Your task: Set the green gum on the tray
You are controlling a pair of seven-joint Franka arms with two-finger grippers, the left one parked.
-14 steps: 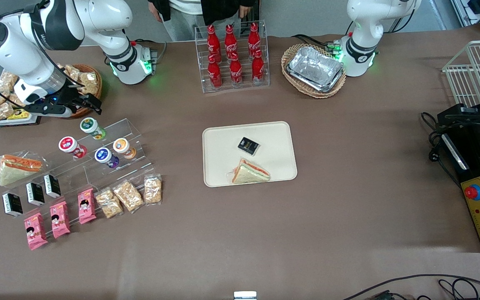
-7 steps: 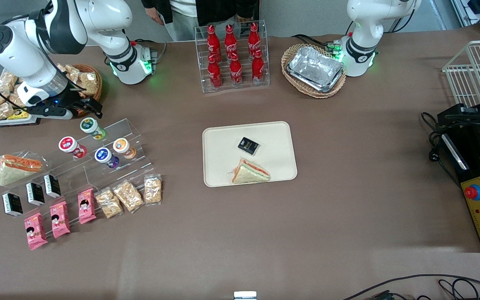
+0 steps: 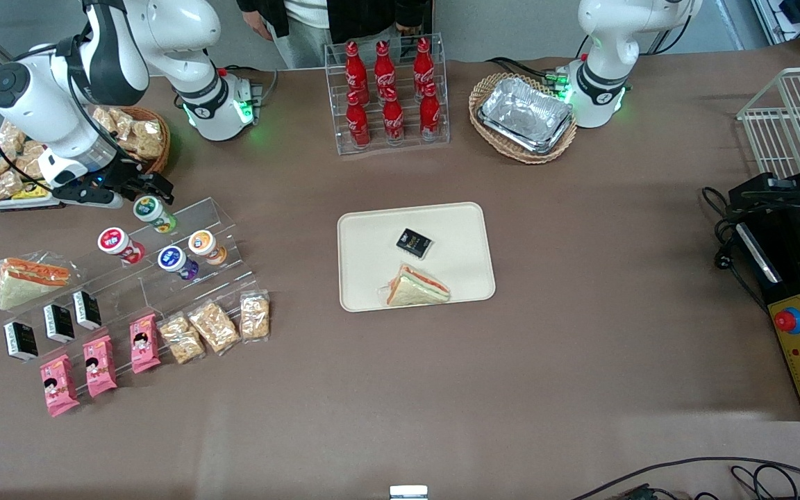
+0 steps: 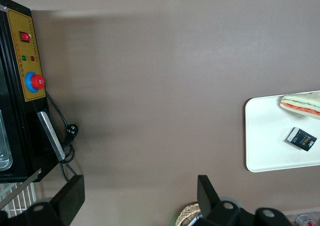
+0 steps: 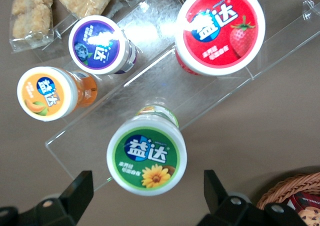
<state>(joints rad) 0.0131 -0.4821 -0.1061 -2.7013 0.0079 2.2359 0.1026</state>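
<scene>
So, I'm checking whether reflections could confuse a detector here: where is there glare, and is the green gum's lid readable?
Right wrist view: bright glare on the clear acrylic stand beside the purple gum; the green gum lid is sharp and readable, between the open gripper jaws. Front view: the foil trays reflect light strongly, green glow at the arm bases, and the gum label is unreadable.

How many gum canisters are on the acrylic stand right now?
4. Green gum on the top step, just below the open tool; red canister beside it; purple canister and orange canister one step lower, nearer the front camera. None look hidden.
</scene>
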